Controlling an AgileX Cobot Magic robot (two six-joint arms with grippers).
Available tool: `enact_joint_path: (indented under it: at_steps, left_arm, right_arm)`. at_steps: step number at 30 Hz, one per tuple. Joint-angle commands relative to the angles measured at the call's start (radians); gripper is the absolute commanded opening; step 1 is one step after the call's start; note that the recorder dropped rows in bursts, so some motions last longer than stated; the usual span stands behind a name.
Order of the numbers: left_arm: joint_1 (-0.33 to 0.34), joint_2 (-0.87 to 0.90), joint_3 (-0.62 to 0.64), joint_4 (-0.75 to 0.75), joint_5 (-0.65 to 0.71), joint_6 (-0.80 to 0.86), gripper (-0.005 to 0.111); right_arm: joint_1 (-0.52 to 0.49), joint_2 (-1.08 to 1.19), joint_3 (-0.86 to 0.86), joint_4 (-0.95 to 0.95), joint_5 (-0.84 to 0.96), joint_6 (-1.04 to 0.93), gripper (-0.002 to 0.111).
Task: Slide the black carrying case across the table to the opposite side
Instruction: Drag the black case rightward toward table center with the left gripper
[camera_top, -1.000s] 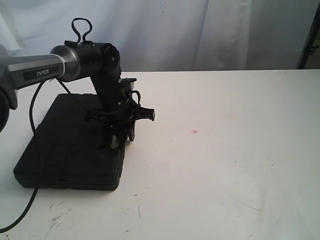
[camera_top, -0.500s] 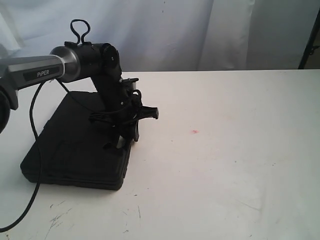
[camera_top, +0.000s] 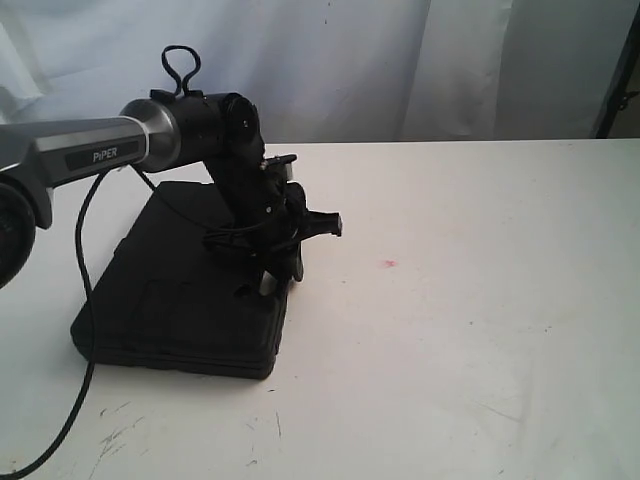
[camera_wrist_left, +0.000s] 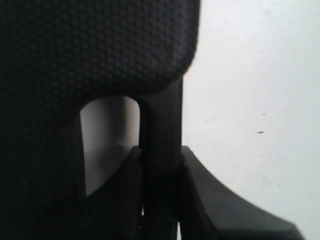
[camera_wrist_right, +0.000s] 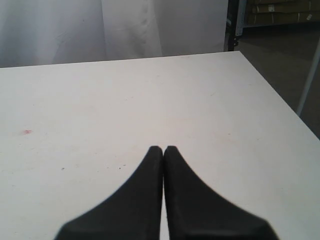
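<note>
The black carrying case (camera_top: 170, 300) lies flat on the left part of the white table (camera_top: 450, 330). My left gripper (camera_top: 268, 285) reaches down at the case's right edge. In the left wrist view my left gripper (camera_wrist_left: 161, 155) is shut on the case's handle (camera_wrist_left: 162, 120), beside the textured case (camera_wrist_left: 100, 45) body. My right gripper (camera_wrist_right: 163, 149) is shut on nothing and hovers over bare table (camera_wrist_right: 150, 90); the exterior view does not show it.
A small pink spot (camera_top: 388, 264) marks the table right of the case, also seen as the pink spot (camera_wrist_right: 26, 132) in the right wrist view. The left arm's cable (camera_top: 88, 330) hangs beside the case. The table's edge (camera_wrist_right: 280, 100) drops to a dark floor.
The left gripper has closed on the handle and moved right, and the case has slid right with it, turning slightly. The right gripper is unchanged.
</note>
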Motion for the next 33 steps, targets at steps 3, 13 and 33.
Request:
enact_joint_path:
  at_steps: [3, 13, 33]
  left_arm:
    - [-0.041, -0.006, -0.007, -0.059, -0.077, -0.064, 0.0]
    - [-0.045, -0.006, -0.007, -0.174, -0.158, -0.069, 0.0]
    - [-0.092, 0.031, -0.081, -0.057, -0.163, -0.152, 0.0]
  right_arm:
    - [0.003, -0.005, 0.003, 0.003, -0.008, 0.004, 0.0]
    - [0.003, -0.005, 0.003, 0.003, -0.008, 0.004, 0.0]
    - [0.003, -0.005, 0.003, 0.003, -0.008, 0.004, 0.0]
